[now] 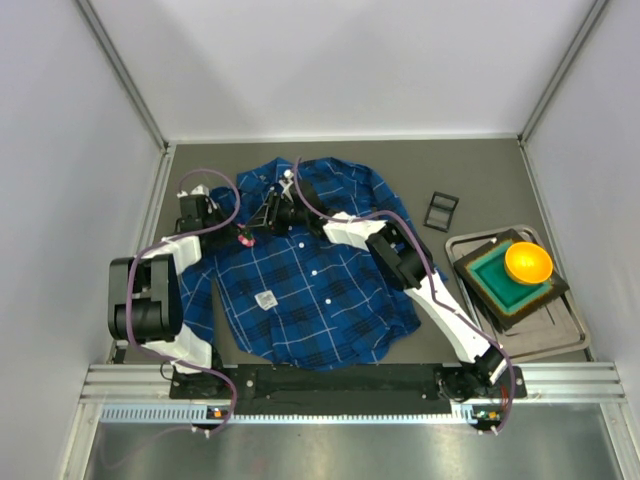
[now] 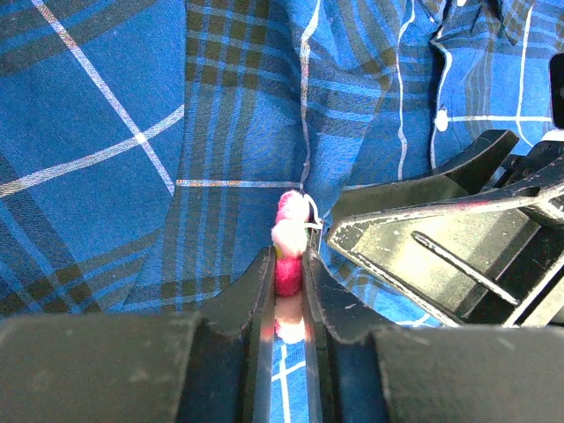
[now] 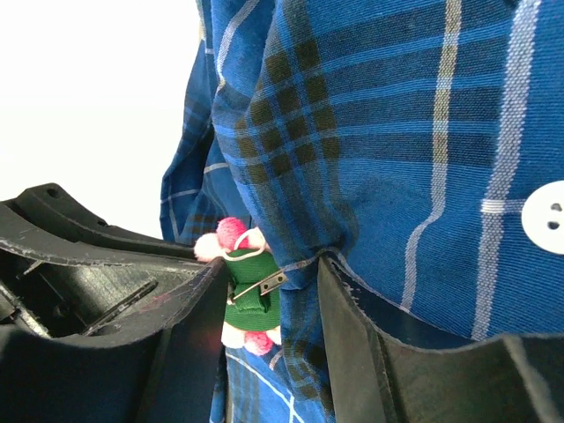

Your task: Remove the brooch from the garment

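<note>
The blue plaid garment (image 1: 320, 290) lies spread on the dark table. The pink and white brooch (image 1: 243, 240) sits near its left shoulder. My left gripper (image 1: 238, 236) is shut on the brooch (image 2: 289, 229), whose beads are pinched between the fingertips (image 2: 264, 273). My right gripper (image 1: 270, 213) pinches a raised fold of the garment (image 3: 423, 132) right beside it. In the right wrist view the brooch (image 3: 247, 286) shows its green backing and metal pin, which goes into the fold between my right gripper's fingers (image 3: 352, 308). The right gripper (image 2: 423, 220) also shows in the left wrist view.
A white square tag (image 1: 266, 299) lies on the shirt front. An orange bowl (image 1: 527, 262) sits on a green tray (image 1: 490, 285) in a metal tray (image 1: 565, 335) at the right. A small black frame (image 1: 440, 210) lies beside the shirt.
</note>
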